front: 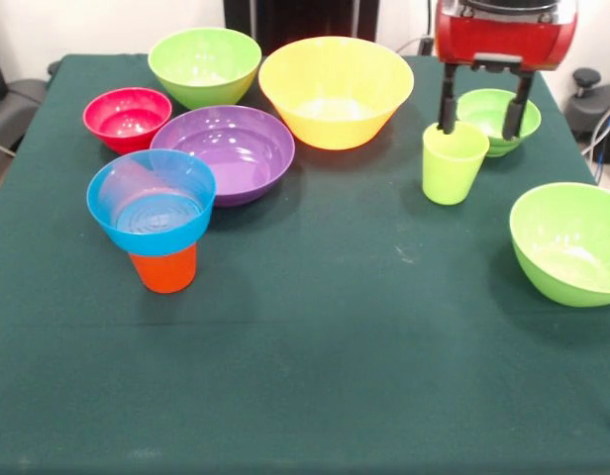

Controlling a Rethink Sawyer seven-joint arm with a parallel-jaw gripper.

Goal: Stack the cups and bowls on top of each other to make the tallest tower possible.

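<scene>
Right now my gripper [479,127] hangs at the upper right of the frame, its two black fingers spread wide, one at the lime green cup's [453,163] rim, the other over the small lime green bowl [500,120] behind it; nothing is gripped. At left, the blue bowl [152,201] sits on the orange cup [164,269], beside the purple bowl [229,151].

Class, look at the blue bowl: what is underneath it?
The blue bowl rests on an orange cup standing on the table. Only the cup's lower part shows; its rim and inside are hidden by the bowl.
</scene>
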